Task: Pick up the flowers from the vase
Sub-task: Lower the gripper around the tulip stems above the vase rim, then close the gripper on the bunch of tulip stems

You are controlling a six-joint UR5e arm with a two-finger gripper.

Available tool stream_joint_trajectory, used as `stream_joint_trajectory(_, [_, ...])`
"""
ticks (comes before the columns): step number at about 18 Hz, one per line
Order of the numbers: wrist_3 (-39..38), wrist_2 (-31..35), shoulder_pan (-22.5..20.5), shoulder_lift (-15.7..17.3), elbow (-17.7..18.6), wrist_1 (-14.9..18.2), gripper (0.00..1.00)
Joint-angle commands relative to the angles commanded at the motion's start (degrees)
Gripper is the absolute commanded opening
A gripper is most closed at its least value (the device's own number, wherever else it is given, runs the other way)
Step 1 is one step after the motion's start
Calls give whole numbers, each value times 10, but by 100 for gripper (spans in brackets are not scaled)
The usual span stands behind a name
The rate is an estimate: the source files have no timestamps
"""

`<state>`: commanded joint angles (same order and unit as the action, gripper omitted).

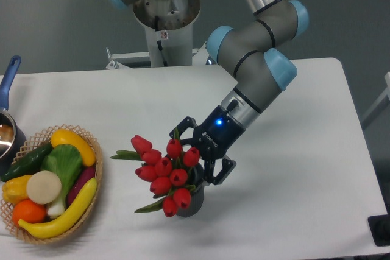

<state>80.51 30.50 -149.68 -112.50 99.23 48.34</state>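
Now at the Flowers: Gripper Spread Around the Bunch

Well above the white table, the gripper sits against the right side of the flowers. Its jaws are spread apart, one finger behind the bunch near the top buds, the other just right of the vase; nothing is clamped between them. A blue light glows on the gripper's black body.

The flowers stand in the vase, red buds leaning left and toward the camera, with green leaves sticking out to the left and lower left. The vase is mostly hidden by the buds; only its dark lower right side shows, resting on the table near the front middle.

Well apart on the left lies a wicker basket of vegetables. A blue-handled pot sits at the left edge, just behind the basket.
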Motion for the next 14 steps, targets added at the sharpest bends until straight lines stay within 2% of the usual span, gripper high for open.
stream_joint_trajectory(2, [-1, 0, 0, 0, 1, 1, 49])
stream_joint_trajectory(4, [-1, 0, 0, 0, 0, 1, 45])
stream_joint_trajectory(12, [-12, -3, -7, 7, 3, 1, 43])
stream_joint_trajectory(14, [-33, -25, -11, 9, 0, 1, 43])
